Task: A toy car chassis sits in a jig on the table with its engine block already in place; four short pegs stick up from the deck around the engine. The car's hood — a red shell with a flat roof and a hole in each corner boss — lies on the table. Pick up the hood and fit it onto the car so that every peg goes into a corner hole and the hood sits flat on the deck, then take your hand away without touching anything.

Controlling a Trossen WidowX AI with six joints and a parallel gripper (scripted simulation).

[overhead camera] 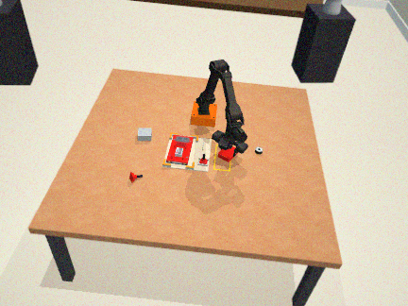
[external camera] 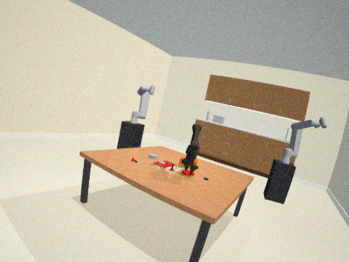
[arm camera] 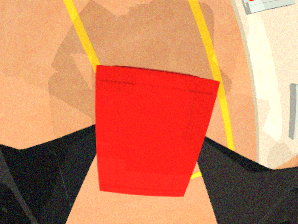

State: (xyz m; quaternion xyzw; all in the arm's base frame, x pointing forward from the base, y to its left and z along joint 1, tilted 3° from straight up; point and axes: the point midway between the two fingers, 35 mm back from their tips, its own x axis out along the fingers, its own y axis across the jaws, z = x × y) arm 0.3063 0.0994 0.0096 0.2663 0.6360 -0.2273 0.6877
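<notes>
The red hood [overhead camera: 227,155] [external camera: 188,173] [arm camera: 155,115] sits roof up at the yellow outline, turned a little against it. My gripper [overhead camera: 229,147] [external camera: 188,170] [arm camera: 149,135] is over it, one finger against each long side; the hood hides the fingertips in the wrist view. It looks shut on the hood, at table level. The red chassis [overhead camera: 175,159] [external camera: 164,164] lies to the left in the top view, with the grey engine block [overhead camera: 178,151] on its deck. The pegs are too small to tell.
The pale jig plate [overhead camera: 199,149] [arm camera: 280,65] is beside the yellow outline [overhead camera: 223,170] [arm camera: 205,40]. A small red and black piece [overhead camera: 203,161] stands on it. A grey block [overhead camera: 144,134], a red piece with a black stem [overhead camera: 133,177] and a small wheel [overhead camera: 259,150] lie around.
</notes>
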